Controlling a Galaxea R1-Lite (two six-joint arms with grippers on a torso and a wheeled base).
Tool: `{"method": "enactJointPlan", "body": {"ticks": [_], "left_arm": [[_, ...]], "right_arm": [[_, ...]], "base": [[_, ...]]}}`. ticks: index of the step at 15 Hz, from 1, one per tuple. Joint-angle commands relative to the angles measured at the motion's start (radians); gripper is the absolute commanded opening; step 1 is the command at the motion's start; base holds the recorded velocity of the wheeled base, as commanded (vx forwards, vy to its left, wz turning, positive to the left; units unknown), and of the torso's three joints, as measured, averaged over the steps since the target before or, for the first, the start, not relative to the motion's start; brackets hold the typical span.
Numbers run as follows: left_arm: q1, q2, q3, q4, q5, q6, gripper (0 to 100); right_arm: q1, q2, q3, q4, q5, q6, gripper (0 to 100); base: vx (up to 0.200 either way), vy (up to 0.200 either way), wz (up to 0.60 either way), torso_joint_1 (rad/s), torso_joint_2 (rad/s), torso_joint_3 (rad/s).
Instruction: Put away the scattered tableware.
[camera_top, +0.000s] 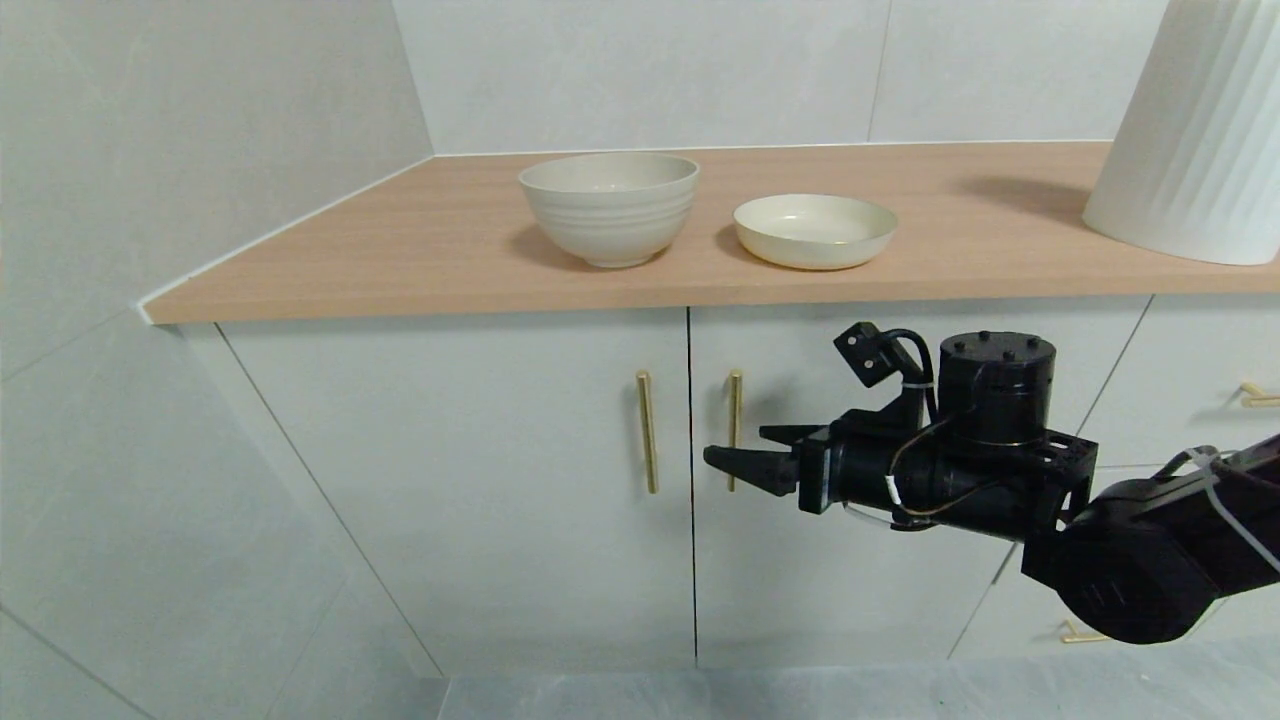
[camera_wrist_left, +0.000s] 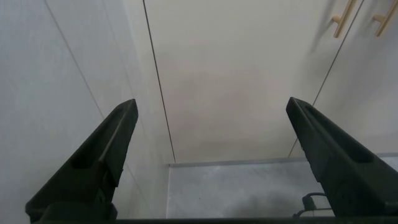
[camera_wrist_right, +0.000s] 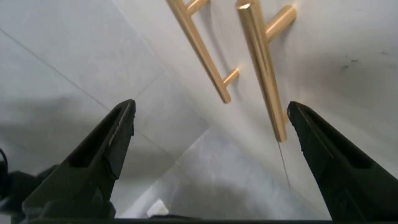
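Note:
A deep cream bowl and a shallow cream dish stand side by side on the wooden countertop. Below it are two closed cabinet doors with gold bar handles, the left one and the right one. My right gripper hangs open just in front of the right handle, with nothing between its fingers. In the right wrist view my right gripper faces both gold handles up close. My left gripper is open and empty, facing a lower cabinet door above the floor.
A tall white ribbed container stands at the counter's right end. More cabinet fronts with gold handles continue to the right. A tiled wall closes off the left side, and grey floor lies below the doors.

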Motion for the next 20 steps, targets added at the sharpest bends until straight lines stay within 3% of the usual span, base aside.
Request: {"method": "enactJointPlan", "body": {"ticks": [1, 9, 20], "left_arm": [[0.0, 0.0, 0.0, 0.0, 0.0, -0.001, 100], [0.0, 0.0, 0.0, 0.0, 0.0, -0.002, 100], [0.0, 0.0, 0.0, 0.0, 0.0, -0.002, 100]], "right_arm": [[0.001, 0.048, 0.001, -0.041, -0.001, 0.01, 100], [0.028, 0.147, -0.027, -0.162, -0.045, 0.068, 100], [0.06, 0.141, -0.028, -0.165, -0.053, 0.108, 100]], "base": [[0.0, 0.0, 0.0, 0.0, 0.0, 0.0], [0.0, 0.0, 0.0, 0.0, 0.0, 0.0], [0.0, 0.0, 0.0, 0.0, 0.0, 0.0]]}}
